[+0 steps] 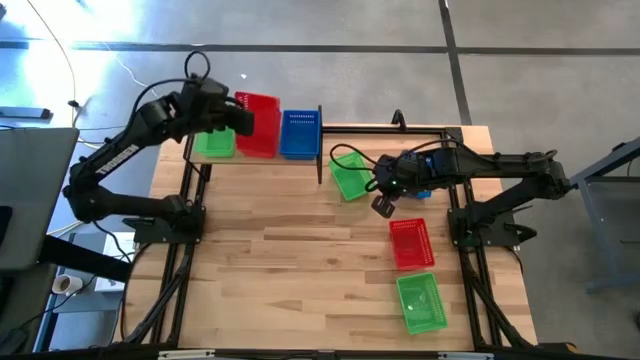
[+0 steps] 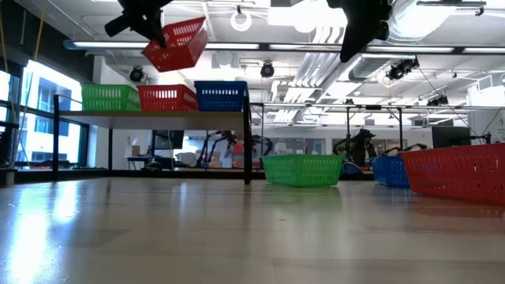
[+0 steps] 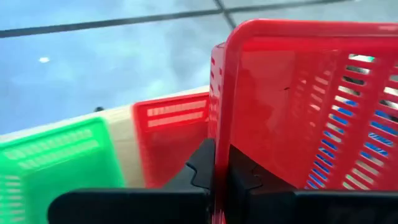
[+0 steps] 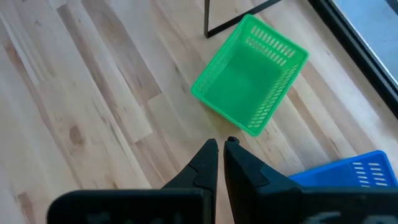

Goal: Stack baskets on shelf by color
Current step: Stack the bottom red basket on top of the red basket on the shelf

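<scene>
My left gripper (image 1: 238,117) is shut on a red basket (image 2: 177,43), which hangs tilted in the air above the shelf (image 2: 150,115). On the shelf stand a green basket (image 2: 110,97), a red basket (image 2: 167,97) and a blue basket (image 2: 220,95), side by side on their bottoms. My right gripper (image 4: 221,147) hovers shut above the tabletop with nothing in it. It is next to a green basket (image 4: 249,71) and a blue basket (image 4: 342,177), both resting on the table. My left gripper pinches one wall of the red basket at its rim (image 3: 221,140), with one finger inside the basket and one outside. The fingers come slanting down from the table's left. The basket is lifted clear and hangs tilted over the red basket on the shelf (image 3: 171,134).
A red basket (image 1: 410,243) and a green basket (image 1: 420,303) lie near the table's right and near edges. Black posts (image 1: 320,150) carry the shelf at the far left. Bare wooden tabletop (image 1: 290,260) spreads across the middle and near left.
</scene>
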Available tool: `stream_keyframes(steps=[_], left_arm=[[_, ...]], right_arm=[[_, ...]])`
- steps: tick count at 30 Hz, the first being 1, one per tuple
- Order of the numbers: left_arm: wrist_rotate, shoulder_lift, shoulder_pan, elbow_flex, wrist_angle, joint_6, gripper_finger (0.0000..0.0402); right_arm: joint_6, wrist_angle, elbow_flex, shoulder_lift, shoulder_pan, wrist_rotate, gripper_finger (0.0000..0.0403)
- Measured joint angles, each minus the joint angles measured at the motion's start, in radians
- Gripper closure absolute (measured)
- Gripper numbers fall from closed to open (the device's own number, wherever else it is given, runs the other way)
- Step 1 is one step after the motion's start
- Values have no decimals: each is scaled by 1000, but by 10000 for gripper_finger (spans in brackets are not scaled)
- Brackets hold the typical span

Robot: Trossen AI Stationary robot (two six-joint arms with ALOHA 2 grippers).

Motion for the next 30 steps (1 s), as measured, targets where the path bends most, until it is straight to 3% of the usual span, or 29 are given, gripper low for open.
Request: stream_keyframes(steps=[13, 23, 30], left_arm=[[97, 201, 153, 218, -220, 24, 401], [223, 318, 231, 293, -303, 50, 401], [249, 383, 278, 352, -403, 95, 401]], right_arm=[[-4, -1, 0, 0, 0, 18, 389], [-47, -2, 0, 0, 0, 21, 389], [-56, -2, 0, 0, 0, 21, 389]])
